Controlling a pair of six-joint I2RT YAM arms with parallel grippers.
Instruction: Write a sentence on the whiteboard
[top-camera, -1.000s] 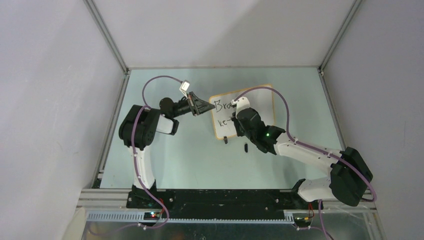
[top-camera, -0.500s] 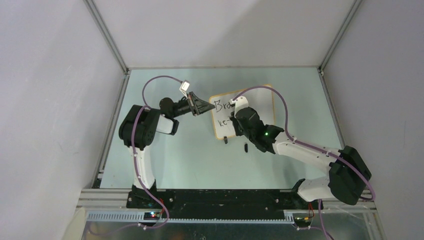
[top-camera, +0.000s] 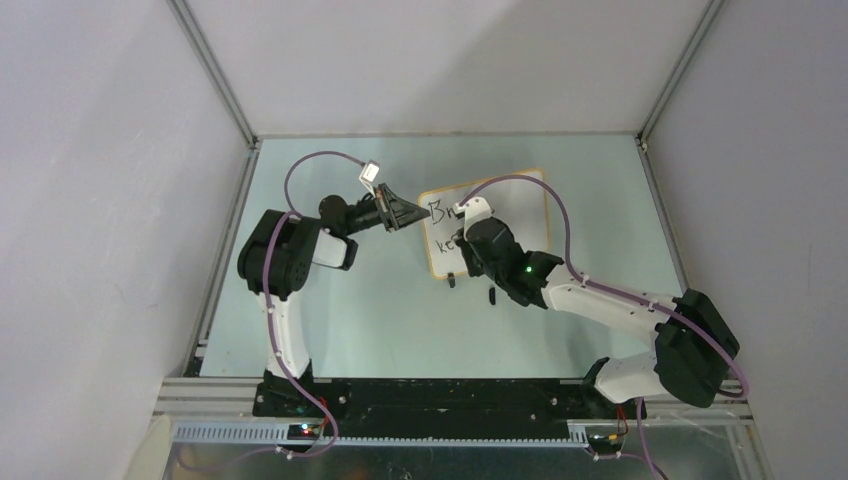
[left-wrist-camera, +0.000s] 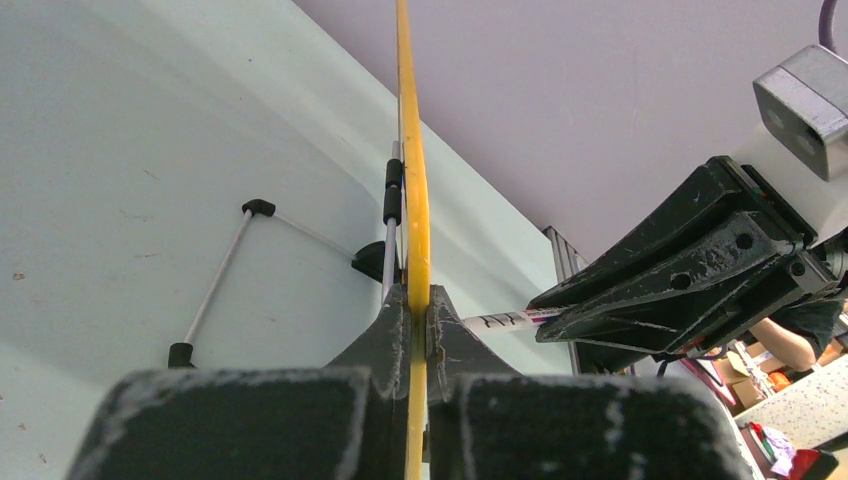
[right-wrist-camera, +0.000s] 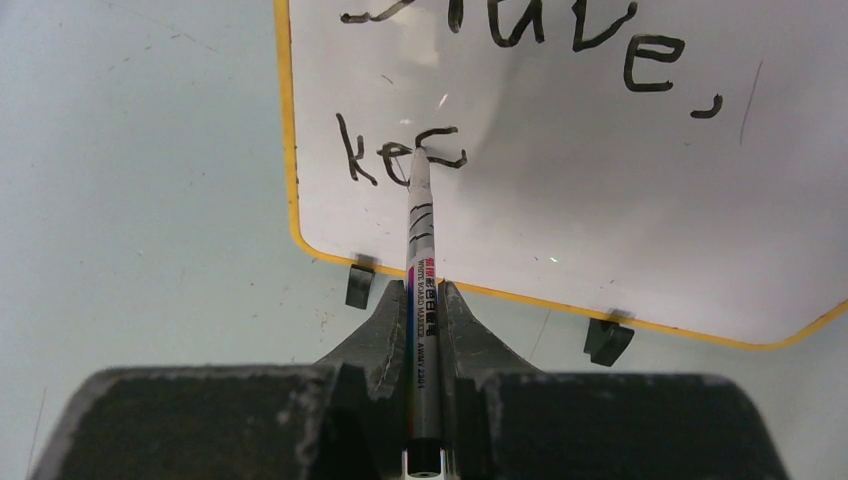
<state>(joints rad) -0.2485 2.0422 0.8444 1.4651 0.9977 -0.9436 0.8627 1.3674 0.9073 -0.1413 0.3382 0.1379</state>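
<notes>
**A:** From above, how does it look?
**B:** 1 whiteboard (top-camera: 515, 222): white, rounded corners, thin orange-tan frame, 2 black clip feet (top-camera: 451, 281) on its near edge. The left claw (top-camera: 415, 214) is clamped on its left edge, so the whiteboard stretches away ahead of that claw. The right claw (top-camera: 468, 243) sits over the middle and hides most of the sentence (top-camera: 440, 211); only "Br" and "ke" show beside it.

**A:** And the left wrist camera?
**B:** The whiteboard is edge-on, a yellow strip rising straight ahead from between the 2 closed fingers. The right claw is off to the right, with 1 marker (left-wrist-camera: 505, 320) poking from it toward the whiteboard's face.

**A:** The right wrist camera?
**B:** That claw's jaws are pinched on the marker's barrel, which points straight ahead. Its tip touches the writing face at the lower line. There are 2 lines: the upper, cut off by the picture's edge, ends "ave,"; the lower reads "ke" plus a part-formed letter at the tip. 1 foot stands just left of the fingers and 1 well to the right, both on the pale table (right-wrist-camera: 150, 200).
</notes>
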